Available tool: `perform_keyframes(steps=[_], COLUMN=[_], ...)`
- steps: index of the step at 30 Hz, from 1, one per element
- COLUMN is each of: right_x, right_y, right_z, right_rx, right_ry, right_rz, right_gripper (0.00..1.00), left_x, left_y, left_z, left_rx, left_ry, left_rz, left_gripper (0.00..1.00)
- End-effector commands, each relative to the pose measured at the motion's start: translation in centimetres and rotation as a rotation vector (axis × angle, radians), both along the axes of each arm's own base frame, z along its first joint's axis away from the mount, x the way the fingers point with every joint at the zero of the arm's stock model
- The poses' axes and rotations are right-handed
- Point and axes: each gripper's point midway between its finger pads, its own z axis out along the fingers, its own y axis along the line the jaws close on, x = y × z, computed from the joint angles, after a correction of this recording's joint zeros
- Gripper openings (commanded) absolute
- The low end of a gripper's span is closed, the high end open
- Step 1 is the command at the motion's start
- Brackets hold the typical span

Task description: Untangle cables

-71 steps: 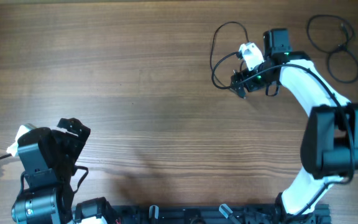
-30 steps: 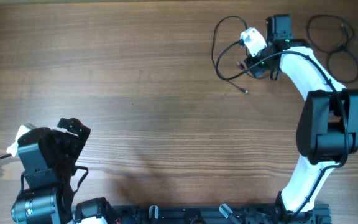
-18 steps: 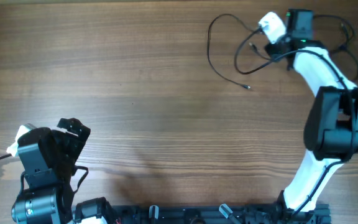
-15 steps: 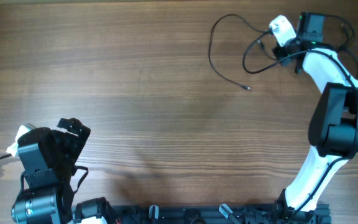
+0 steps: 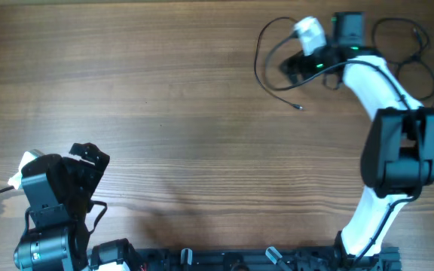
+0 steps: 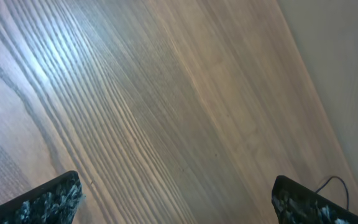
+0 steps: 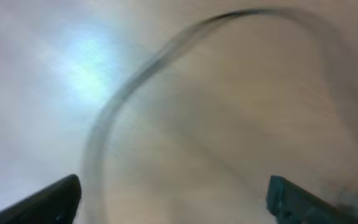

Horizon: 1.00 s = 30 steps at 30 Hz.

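Observation:
One thin black cable (image 5: 257,60) lies in an open loop on the wood at the back right, its plug tip (image 5: 300,108) pointing toward the front right. My right gripper (image 5: 292,66) hovers just right of that loop. In the right wrist view the gripper (image 7: 173,199) is open, its fingertips (image 7: 48,199) far apart with nothing between them, and a blurred arc of cable (image 7: 135,78) passes ahead of them. More cables (image 5: 374,36) lie in loops at the far right edge. My left gripper (image 5: 89,162) rests at the front left and is open (image 6: 179,199) over bare wood.
The wooden table (image 5: 164,113) fills the view. The right arm's white links (image 5: 375,83) run from the front right toward the back. A short bit of thin black cord (image 6: 331,182) shows near the left gripper's right finger in the left wrist view.
My right gripper is still open. It swung right toward the far loops, then back left. The cable loop has shifted. The left arm is still.

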Motion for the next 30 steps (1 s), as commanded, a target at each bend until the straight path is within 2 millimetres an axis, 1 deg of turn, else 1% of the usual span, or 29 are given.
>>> perform_keyframes(steps=[1, 2, 4, 6, 7, 8, 9, 10, 11, 12, 15, 16, 17, 19, 20, 21, 22, 23, 26, 27, 28, 30], right_x=[-3.7, -4.6, -5.6, -6.2, -6.4, -7.1, -7.7, -8.7, -9.8, -10.5, -11.8, -12.0, -12.2, -12.0, -11.6, -10.8, -10.2, -9.0, -8.0, -7.8, -7.9, -8.4], right_y=[3.1, 2.7, 1.2, -0.9, -1.5, -2.1, -2.3, -2.5, -2.4, -2.1, -2.0, -2.0, -2.0, -2.0, -2.0, -2.3, -2.9, -4.1, -5.9, -6.9, -7.6, -8.1], right_z=[-1.4, -2.0, -3.0, -3.6, -3.7, -4.0, -4.2, -4.6, -4.9, -5.3, -6.9, -7.4, -7.9, -8.4, -8.4, -8.4, -8.4, -8.3, -8.0, -7.8, -7.6, -7.1], right_rx=[-0.050, -0.104, -0.200, -0.292, -0.308, -0.320, -0.322, -0.324, -0.313, -0.298, -0.286, -0.286, -0.284, -0.280, -0.280, -0.296, -0.319, -0.377, -0.458, -0.494, -0.508, -0.477], right_ry=[0.108, 0.148, 0.199, 0.234, 0.245, 0.280, 0.304, 0.343, 0.384, 0.402, 0.423, 0.424, 0.425, 0.404, 0.389, 0.362, 0.345, 0.305, 0.272, 0.268, 0.274, 0.298], right_rz=[0.111, 0.102, 0.070, 0.029, 0.019, 0.013, 0.013, 0.016, 0.033, 0.061, 0.073, 0.073, 0.067, 0.057, 0.055, 0.024, -0.015, -0.085, -0.162, -0.222, -0.262, -0.311], right_gripper=[0.81, 0.73, 0.63, 0.59, 0.59, 0.59, 0.59, 0.58, 0.57, 0.57, 0.55, 0.53, 0.48, 0.30, 0.26, 0.23, 0.14, 0.04, 0.04, 0.04, 0.04, 0.04], left_x=[0.0, 0.0, 0.0, 0.0, 0.0, 0.0, 0.0, 0.0, 0.0, 0.0, 0.0, 0.0, 0.0, 0.0, 0.0, 0.0, 0.0, 0.0, 0.0, 0.0, 0.0, 0.0], left_y=[0.1, 0.1, 0.1, 0.1, 0.1, 0.1, 0.1, 0.1, 0.1, 0.1, 0.1, 0.1, 0.1, 0.1, 0.1, 0.1, 0.1, 0.1, 0.1, 0.1, 0.1, 0.1], left_z=[0.2, 0.2, 0.2, 0.2, 0.2, 0.2, 0.2, 0.2, 0.2, 0.2, 0.2, 0.2, 0.2, 0.2, 0.2, 0.2, 0.2, 0.2, 0.2, 0.2, 0.2, 0.2], left_rx=[-0.001, -0.001, -0.001, -0.001, -0.001, -0.001, -0.001, -0.001, -0.001, -0.001, -0.001, -0.001, -0.001, -0.001, -0.001, -0.001, -0.001, -0.001, -0.001, -0.001, -0.001, -0.001], left_ry=[-0.008, -0.007, -0.007, -0.007, -0.007, -0.007, -0.007, -0.007, -0.008, -0.007, -0.007, -0.008, -0.007, -0.007, -0.007, -0.007, -0.007, -0.007, -0.007, -0.007, -0.007, -0.008], left_rz=[0.007, 0.007, 0.007, 0.007, 0.007, 0.007, 0.007, 0.007, 0.007, 0.007, 0.007, 0.007, 0.007, 0.007, 0.007, 0.007, 0.007, 0.007, 0.007, 0.007, 0.007, 0.007], left_gripper=[1.00, 1.00, 1.00, 1.00, 1.00, 1.00, 1.00, 1.00, 1.00, 1.00, 1.00, 1.00, 1.00, 1.00, 1.00, 1.00, 1.00, 1.00, 1.00, 1.00, 1.00, 1.00])
